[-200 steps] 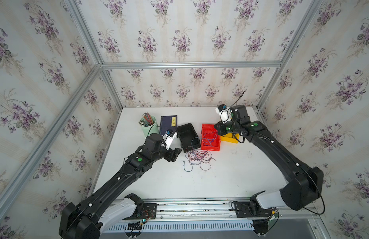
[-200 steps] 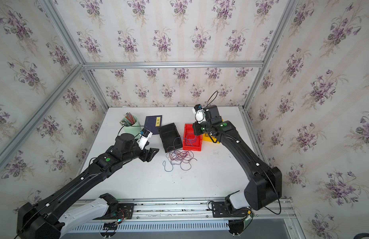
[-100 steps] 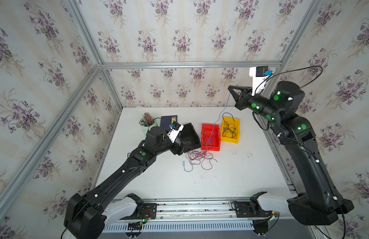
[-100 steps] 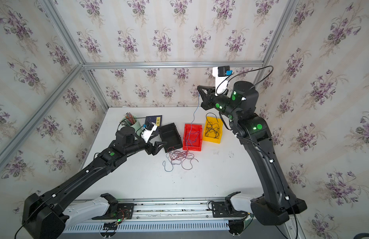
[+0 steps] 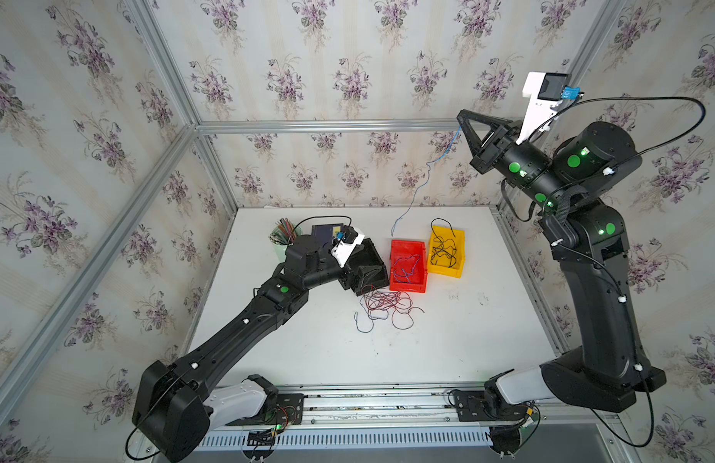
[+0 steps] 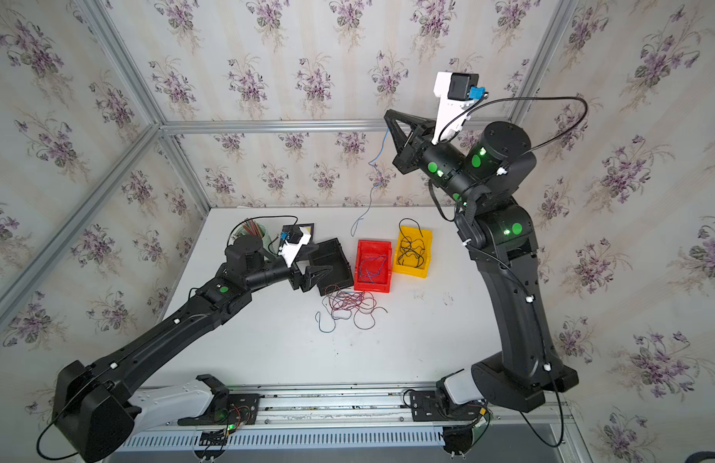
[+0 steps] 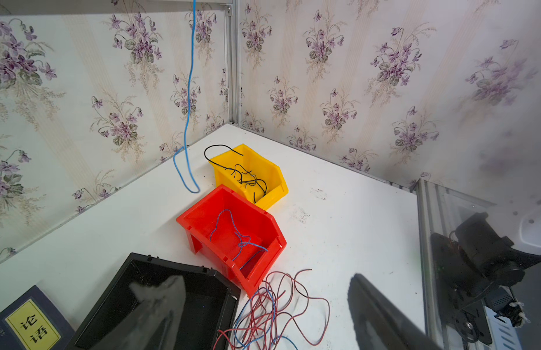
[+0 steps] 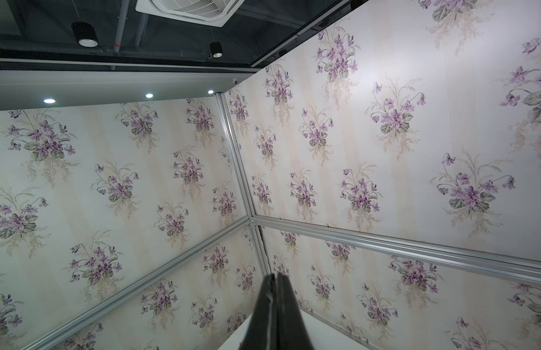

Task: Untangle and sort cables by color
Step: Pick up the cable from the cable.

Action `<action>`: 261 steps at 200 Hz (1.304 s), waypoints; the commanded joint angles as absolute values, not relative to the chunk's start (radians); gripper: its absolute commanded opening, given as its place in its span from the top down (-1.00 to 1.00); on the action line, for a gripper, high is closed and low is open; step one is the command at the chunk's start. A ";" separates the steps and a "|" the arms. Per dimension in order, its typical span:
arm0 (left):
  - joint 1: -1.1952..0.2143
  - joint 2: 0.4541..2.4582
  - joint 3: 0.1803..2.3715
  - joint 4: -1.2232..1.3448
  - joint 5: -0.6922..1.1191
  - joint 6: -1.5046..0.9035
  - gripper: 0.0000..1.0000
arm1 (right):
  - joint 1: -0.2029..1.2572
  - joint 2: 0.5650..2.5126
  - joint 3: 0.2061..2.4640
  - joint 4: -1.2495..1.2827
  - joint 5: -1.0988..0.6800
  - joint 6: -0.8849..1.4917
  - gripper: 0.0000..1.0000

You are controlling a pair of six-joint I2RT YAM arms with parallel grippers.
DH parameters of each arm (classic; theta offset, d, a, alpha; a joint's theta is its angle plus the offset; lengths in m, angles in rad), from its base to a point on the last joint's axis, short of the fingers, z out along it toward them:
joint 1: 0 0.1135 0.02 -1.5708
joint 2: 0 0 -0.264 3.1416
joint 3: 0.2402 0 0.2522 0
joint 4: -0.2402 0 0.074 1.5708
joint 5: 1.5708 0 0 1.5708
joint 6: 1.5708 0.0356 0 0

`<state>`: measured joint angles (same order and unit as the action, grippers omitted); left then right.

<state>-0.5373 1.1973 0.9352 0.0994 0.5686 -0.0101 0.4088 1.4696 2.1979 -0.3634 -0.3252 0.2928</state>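
Overhead, the right jaws stand high above the counter (image 5: 468,328) toward 1 o'clock, pressed fully together on the top end of one blue cable (image 5: 428,162). That strand hangs free down to 12 o'clock of the red bin (image 5: 408,285). In the left wrist view its lowest loop lies just beside the bin's far wall, though whether it touches the counter cannot be told.

Red bin, near the counter's centre: a few blue strands (image 5: 406,267) lie inside.

Yellow bin (image 5: 446,273), just beside it at 3 o'clock: black strands (image 5: 442,250), one loop rising over the far rim.

Black bin (image 5: 374,254): at 9 o'clock of the red bin, turned askew.

Loose tangle (image 5: 386,306) of red and blue cables, on the bare counter at 6 o'clock of the red bin, its farthest strands just beside the front corners of the red and black bins.

Left jaws: spread wide and holding nothing, well above the black bin's near end, at 10 o'clock of the tangle.

Cup (image 5: 279,250) of pencils (image 5: 283,230) and a dark book (image 5: 324,231), side by side toward 10 o'clock of the counter.
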 commanded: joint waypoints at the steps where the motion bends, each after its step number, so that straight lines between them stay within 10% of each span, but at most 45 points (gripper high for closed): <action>1: -0.537 1.188 0.948 0.100 0.557 0.018 -0.75 | 0.406 1.477 2.185 -0.332 -0.313 0.292 1.00; 261: -0.531 1.049 0.856 -0.118 0.334 0.046 -0.81 | 0.237 1.359 1.371 0.065 -0.459 0.477 1.00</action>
<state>-0.5323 1.0557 0.8619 -0.1200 0.3679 0.0341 0.2363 1.3697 1.4197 -0.0517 -0.4149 0.3744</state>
